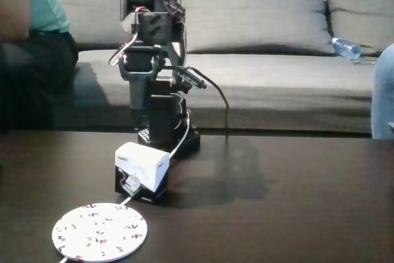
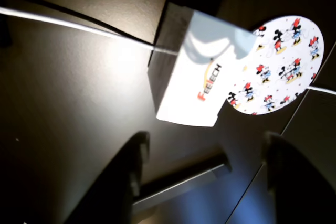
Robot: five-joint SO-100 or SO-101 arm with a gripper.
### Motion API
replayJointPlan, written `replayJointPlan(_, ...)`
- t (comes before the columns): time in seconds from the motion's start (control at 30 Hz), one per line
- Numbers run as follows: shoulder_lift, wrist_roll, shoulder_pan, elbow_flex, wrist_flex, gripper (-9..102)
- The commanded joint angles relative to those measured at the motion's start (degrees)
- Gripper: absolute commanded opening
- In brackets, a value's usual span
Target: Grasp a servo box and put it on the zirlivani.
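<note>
The servo box (image 1: 142,170) stands on the dark table just in front of the arm's base, white on top and black below. In the wrist view the servo box (image 2: 191,72) lies below me, its white top with an orange and black logo facing the camera. The zirlivani (image 1: 100,231), a round white disc with small cartoon prints, lies flat near the front edge, left of the box. It lies a small gap away from the box. My gripper (image 2: 205,141) hangs open above the table, its dark fingers (image 2: 128,171) spread wide short of the box.
The arm (image 1: 151,60) stands folded upright at the table's back edge. A white cable (image 1: 179,142) runs from the base past the box. Behind is a grey sofa (image 1: 265,41) with a water bottle (image 1: 346,47). A person (image 1: 31,41) sits at left.
</note>
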Motion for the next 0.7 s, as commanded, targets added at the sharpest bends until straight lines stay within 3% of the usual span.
replayJointPlan(0.0,0.4,-0.7,1.0,-2.2,-0.4,28)
replayJointPlan(0.13,0.4,-1.8,2.3,-2.1,-0.4,34)
replayJointPlan(0.37,0.1,-1.7,2.9,-1.0,-0.8,34)
replayJointPlan(0.67,0.2,-1.6,4.0,8.2,-9.0,34)
